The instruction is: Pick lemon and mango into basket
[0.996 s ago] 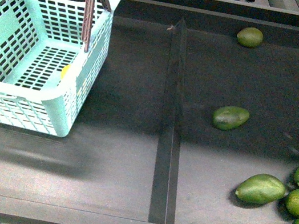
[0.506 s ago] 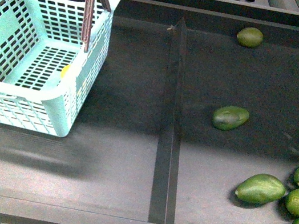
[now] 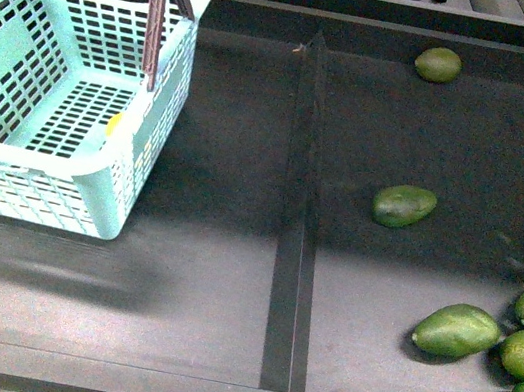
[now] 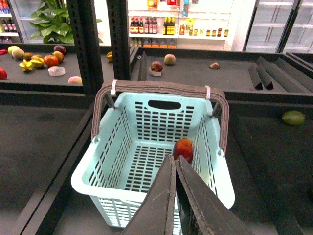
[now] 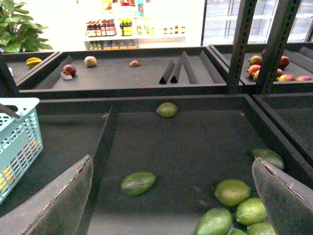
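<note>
The aqua basket (image 3: 57, 89) stands at the left of the dark shelf, its brown handles raised. It also shows in the left wrist view (image 4: 146, 147) and at the edge of the right wrist view (image 5: 17, 142). A red-orange fruit (image 4: 183, 148) lies inside it against one wall, and shows as a yellow patch (image 3: 115, 125) in the front view. I cannot tell whether it is the lemon or a mango. My left gripper (image 4: 172, 159) is shut and empty above the basket's near rim. My right gripper (image 5: 171, 159) is open and empty above the right compartment. Neither gripper shows in the front view.
A raised black divider (image 3: 298, 223) splits the shelf. Right of it lie green oval fruits: one at the back (image 3: 437, 65), one in the middle (image 3: 404, 206), and a cluster at the right edge (image 3: 459, 330). Shelf rims run along front and back.
</note>
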Available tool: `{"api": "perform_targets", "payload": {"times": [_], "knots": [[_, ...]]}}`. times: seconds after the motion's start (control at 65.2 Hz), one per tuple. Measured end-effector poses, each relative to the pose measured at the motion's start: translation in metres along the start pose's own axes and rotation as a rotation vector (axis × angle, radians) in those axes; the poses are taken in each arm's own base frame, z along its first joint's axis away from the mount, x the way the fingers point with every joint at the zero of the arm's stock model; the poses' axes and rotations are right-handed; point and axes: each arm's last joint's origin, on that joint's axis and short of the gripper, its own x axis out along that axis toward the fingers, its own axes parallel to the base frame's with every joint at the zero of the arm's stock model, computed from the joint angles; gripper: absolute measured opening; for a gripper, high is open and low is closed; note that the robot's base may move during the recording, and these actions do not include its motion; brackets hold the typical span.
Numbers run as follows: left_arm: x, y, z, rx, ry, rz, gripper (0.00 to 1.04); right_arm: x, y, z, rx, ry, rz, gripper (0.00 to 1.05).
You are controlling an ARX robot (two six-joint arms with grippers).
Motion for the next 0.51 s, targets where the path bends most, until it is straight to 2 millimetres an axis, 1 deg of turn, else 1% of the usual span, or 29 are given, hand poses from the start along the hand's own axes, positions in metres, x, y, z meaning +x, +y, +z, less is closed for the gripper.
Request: {"api": "perform_targets", "payload": {"times": [0.506], "knots": [[-0.0018,0.0000,0.0013,0.000,-0.019,0.000,0.04,0.0000,0.0000,0.0000,0.000,0.000,0.000,0.96]]}}
